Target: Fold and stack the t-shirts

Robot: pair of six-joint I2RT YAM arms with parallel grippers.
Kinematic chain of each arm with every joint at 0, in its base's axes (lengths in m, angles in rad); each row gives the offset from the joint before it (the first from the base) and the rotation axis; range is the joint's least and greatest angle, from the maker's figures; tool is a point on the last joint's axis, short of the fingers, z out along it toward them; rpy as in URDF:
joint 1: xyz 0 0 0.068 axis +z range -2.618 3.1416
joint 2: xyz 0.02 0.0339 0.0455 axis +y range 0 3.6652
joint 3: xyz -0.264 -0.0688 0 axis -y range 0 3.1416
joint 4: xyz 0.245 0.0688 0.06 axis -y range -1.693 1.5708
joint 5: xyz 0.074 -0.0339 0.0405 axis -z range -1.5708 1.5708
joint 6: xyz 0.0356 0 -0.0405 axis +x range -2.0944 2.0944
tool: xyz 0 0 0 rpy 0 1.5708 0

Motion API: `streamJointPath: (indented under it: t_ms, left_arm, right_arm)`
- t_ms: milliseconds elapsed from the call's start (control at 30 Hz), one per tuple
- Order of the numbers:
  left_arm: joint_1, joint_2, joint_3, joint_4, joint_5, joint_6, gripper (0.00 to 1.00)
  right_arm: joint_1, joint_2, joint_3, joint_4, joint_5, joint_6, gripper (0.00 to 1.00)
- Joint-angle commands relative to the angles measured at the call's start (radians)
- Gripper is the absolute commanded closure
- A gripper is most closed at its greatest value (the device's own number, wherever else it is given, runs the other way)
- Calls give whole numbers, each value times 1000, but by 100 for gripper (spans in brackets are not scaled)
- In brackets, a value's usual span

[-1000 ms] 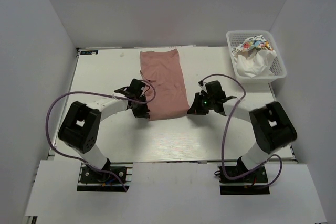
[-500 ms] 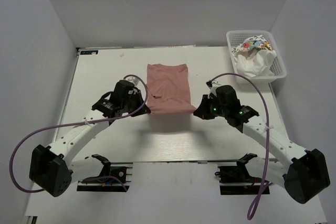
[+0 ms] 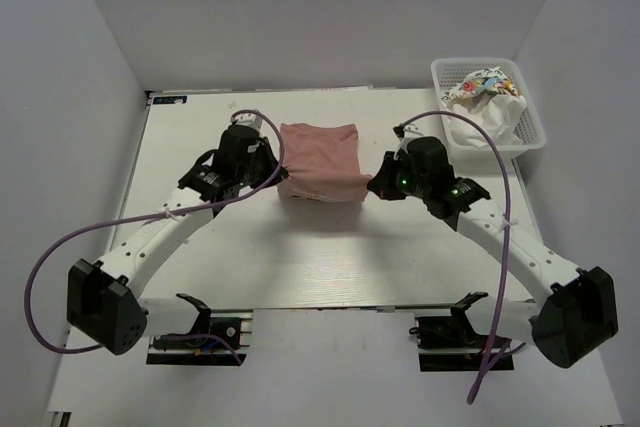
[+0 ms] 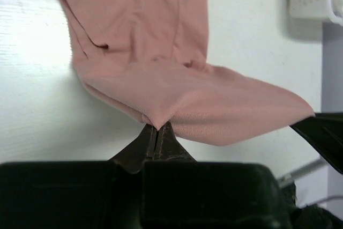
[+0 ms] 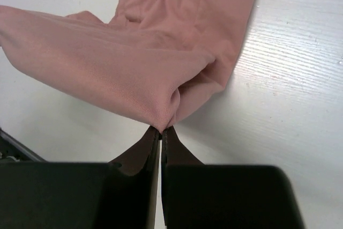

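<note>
The dusty pink t-shirt (image 3: 320, 160) lies folded on the table at the back middle, its near edge lifted and carried over the rest. My left gripper (image 3: 275, 169) is shut on its near left corner; the left wrist view shows the pink t-shirt (image 4: 161, 73) pinched at my left gripper (image 4: 156, 127). My right gripper (image 3: 374, 187) is shut on the near right corner; in the right wrist view the pink t-shirt (image 5: 155, 57) hangs from my right gripper (image 5: 162, 130). White t-shirts (image 3: 482, 119), one with a multicoloured print (image 3: 482, 80), lie crumpled in the basket.
The white lattice basket (image 3: 532, 117) stands at the back right corner of the white table (image 3: 330, 247). White walls close the sides and back. Purple cables loop from both arms.
Both grippers have carried the pink t-shirt's near edge away from me, towards the back. The shirt now looks about half as long as before. The basket has not moved.
</note>
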Motion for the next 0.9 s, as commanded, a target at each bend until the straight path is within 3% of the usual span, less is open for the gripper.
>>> streamJointPath:
  t_ms: [0, 333, 633, 867]
  left_arm:
    - [12, 47, 73, 14, -133, 24, 100]
    - [23, 274, 291, -26, -315, 65, 100]
    - [77, 531, 487, -51, -307, 85, 100]
    - [137, 694, 659, -83, -296, 85, 100]
  right_arm:
    - [-10, 47, 85, 61, 58, -6, 100]
    - [-45, 200, 232, 138, 144, -58, 100]
    - [-121, 444, 419, 131, 91, -83, 100]
    - [-180, 662, 580, 122, -42, -84, 100]
